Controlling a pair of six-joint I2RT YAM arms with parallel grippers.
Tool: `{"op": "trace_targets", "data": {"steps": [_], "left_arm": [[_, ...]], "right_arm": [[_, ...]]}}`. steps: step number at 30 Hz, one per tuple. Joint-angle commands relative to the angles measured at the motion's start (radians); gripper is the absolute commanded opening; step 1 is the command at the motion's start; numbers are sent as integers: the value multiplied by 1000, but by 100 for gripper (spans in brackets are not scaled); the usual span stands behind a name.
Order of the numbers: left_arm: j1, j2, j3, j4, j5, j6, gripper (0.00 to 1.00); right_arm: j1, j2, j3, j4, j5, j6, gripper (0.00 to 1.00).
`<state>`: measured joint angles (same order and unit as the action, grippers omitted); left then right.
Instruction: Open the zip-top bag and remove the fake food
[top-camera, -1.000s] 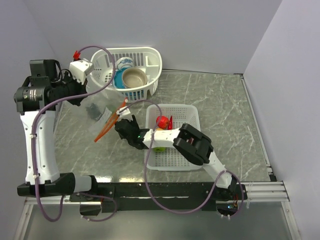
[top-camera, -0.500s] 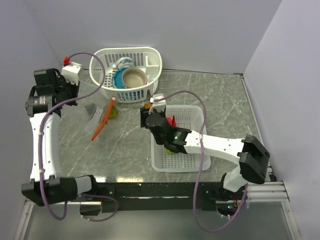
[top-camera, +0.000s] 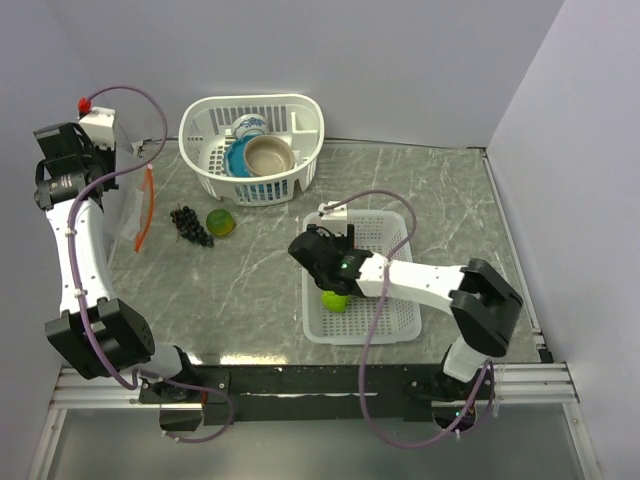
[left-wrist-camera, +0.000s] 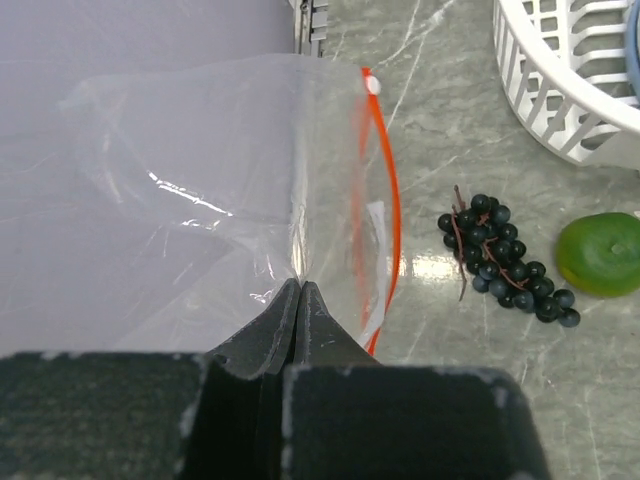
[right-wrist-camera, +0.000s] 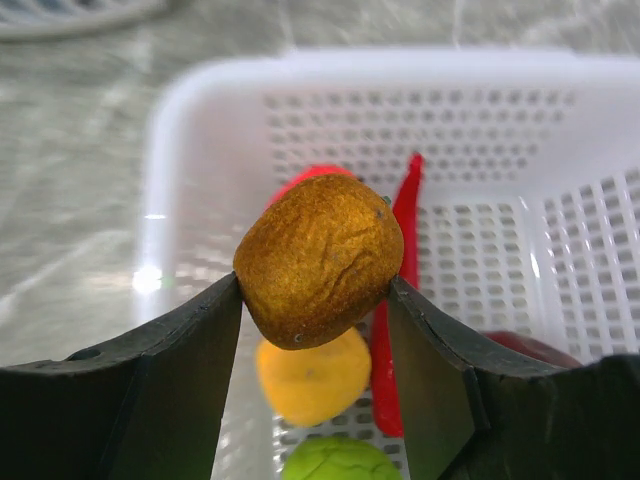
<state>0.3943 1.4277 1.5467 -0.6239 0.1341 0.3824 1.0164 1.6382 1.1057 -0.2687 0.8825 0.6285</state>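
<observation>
My left gripper (left-wrist-camera: 300, 286) is shut on a fold of the clear zip-top bag (left-wrist-camera: 200, 180), held up at the far left (top-camera: 112, 148). The bag's orange-red zip strip (left-wrist-camera: 386, 200) hangs on the side toward the table (top-camera: 148, 205). Dark purple grapes (left-wrist-camera: 505, 265) and a green fruit (left-wrist-camera: 605, 255) lie on the table beside the bag (top-camera: 190, 225). My right gripper (right-wrist-camera: 315, 290) is shut on a brown-orange fruit (right-wrist-camera: 320, 260) above the rectangular white basket (right-wrist-camera: 500, 130). In that basket lie a yellow fruit (right-wrist-camera: 312, 375), a green lime (right-wrist-camera: 335, 462) and a red chili (right-wrist-camera: 400, 300).
An oval white basket (top-camera: 300, 115) with a blue bowl and a beige bowl stands at the back, just beyond the grapes. The rectangular basket (top-camera: 390, 325) sits right of centre, with my right arm reaching over it from the right.
My left arm has swung down and to the far left with the bag; grapes and a green fruit now lie on the table. My right gripper moved from the bag to over the rectangular basket.
</observation>
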Motion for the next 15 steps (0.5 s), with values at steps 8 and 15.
{"op": "trace_targets", "data": {"steps": [8, 15], "left_arm": [[2, -177, -226, -65, -10, 90, 6], [2, -208, 10, -572, 84, 176, 97]], "right_arm": [[-45, 78, 77, -199, 62, 188, 100], [-70, 60, 126, -141, 70, 109, 100]]}}
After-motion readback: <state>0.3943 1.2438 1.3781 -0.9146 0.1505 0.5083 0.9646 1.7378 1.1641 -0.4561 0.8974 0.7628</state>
